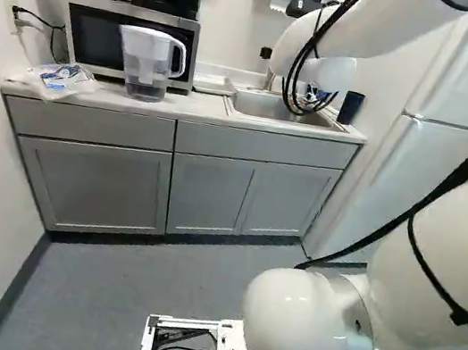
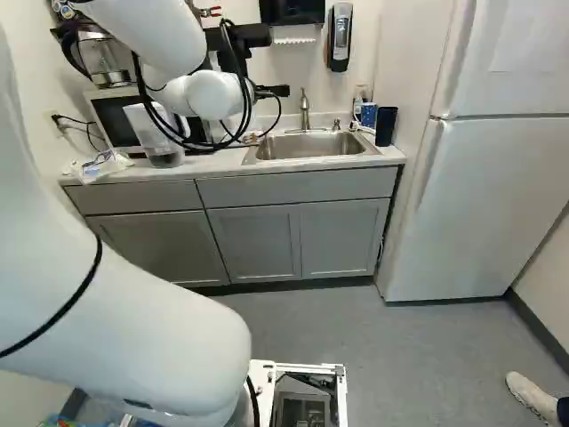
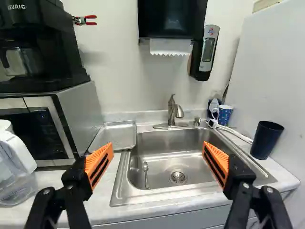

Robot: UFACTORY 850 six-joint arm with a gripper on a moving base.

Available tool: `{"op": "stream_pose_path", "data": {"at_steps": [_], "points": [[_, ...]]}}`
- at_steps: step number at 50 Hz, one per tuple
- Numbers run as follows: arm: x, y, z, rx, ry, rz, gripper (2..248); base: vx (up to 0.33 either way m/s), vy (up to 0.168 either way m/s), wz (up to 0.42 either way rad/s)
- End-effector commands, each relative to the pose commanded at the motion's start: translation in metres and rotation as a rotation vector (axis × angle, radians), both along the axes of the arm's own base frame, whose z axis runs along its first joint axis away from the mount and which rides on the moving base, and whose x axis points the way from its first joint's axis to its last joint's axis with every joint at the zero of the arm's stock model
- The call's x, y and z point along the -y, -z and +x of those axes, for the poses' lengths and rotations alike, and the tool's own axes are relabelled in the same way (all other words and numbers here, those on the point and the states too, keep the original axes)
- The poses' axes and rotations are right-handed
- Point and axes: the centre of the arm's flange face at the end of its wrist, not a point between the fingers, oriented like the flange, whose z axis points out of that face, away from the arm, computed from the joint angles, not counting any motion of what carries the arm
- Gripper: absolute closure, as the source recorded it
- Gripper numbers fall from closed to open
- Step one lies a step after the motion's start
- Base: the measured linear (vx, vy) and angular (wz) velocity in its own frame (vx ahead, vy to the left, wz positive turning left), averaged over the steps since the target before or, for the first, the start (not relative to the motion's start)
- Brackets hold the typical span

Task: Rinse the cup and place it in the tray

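Cup, the plain dark one, stands upright on the worktop, between the sink and the refrigerator. You have a patterned cup near the sink's back corner too, but I take the dark one as yours to rinse.

Your hand is released: its fingers stand wide apart, with nothing between them, and it faces the sink. The relation to mind is sideways: the dark cup lies ahead of the hand and outside the finger on the refrigerator side, not in the gap. So you would want to shift that way first, then bring the fingers down either side of its upright body. Your outer finger may find little room by the refrigerator, and the white cord near the cup could snag.

After that, your path should turn back: the faucet rises behind the sink, and the tray sits on the sink's far side from the cup, beside the microwave.
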Motion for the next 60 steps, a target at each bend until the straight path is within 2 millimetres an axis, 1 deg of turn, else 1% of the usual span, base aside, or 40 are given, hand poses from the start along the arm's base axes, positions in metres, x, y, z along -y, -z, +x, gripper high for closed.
{"op": "stream_pose_path", "data": {"at_steps": [51, 60], "points": [[0.0, -0.048, 0.016, 0.009, -0.001, 0.0, 3, 0.0, 0.0, 0.0], [0.0, -0.048, 0.017, 0.006, -0.001, 0.0, 3, 0.0, 0.0, 0.0]]}}
